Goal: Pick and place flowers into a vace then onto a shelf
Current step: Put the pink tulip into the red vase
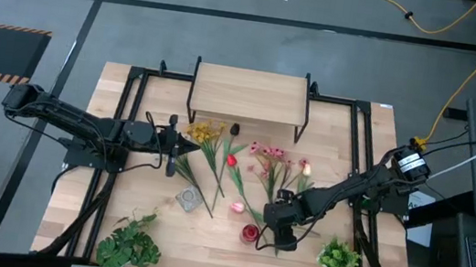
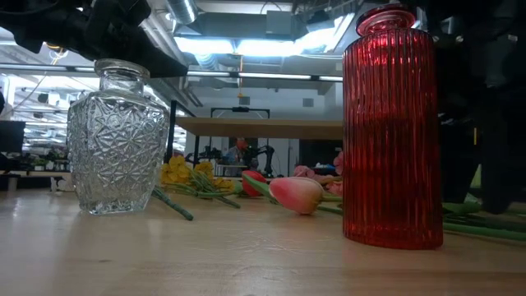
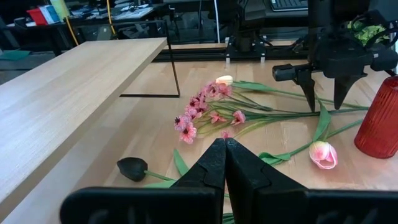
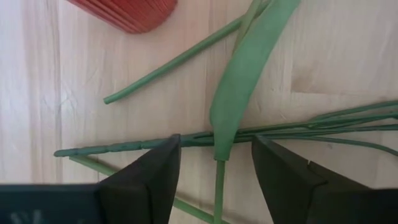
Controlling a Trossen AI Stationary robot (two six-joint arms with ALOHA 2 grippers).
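Note:
Flowers [image 1: 243, 166] lie loose on the table in front of the shelf [image 1: 250, 94]: yellow [image 1: 204, 133], red [image 1: 232, 160], pink sprays [image 3: 205, 109], a pink tulip [image 3: 323, 154] and a dark one [image 3: 132, 168]. A red ribbed vase [image 2: 393, 131] and a clear cut-glass vase [image 2: 115, 140] stand upright nearer the front. My right gripper [image 4: 214, 168] points down, open, one finger on either side of a bundle of green stems [image 4: 323, 127] and a long leaf [image 4: 239, 93] beside the red vase. My left gripper [image 3: 225, 146] is shut, level, next to the yellow flowers.
Two leafy green plants stand near the table's front edge, one at the left [image 1: 129, 244] and one at the right [image 1: 338, 256]. The shelf's thin black legs [image 3: 174, 74] stand behind the flowers. A black frame [image 1: 129, 119] runs along the table's sides.

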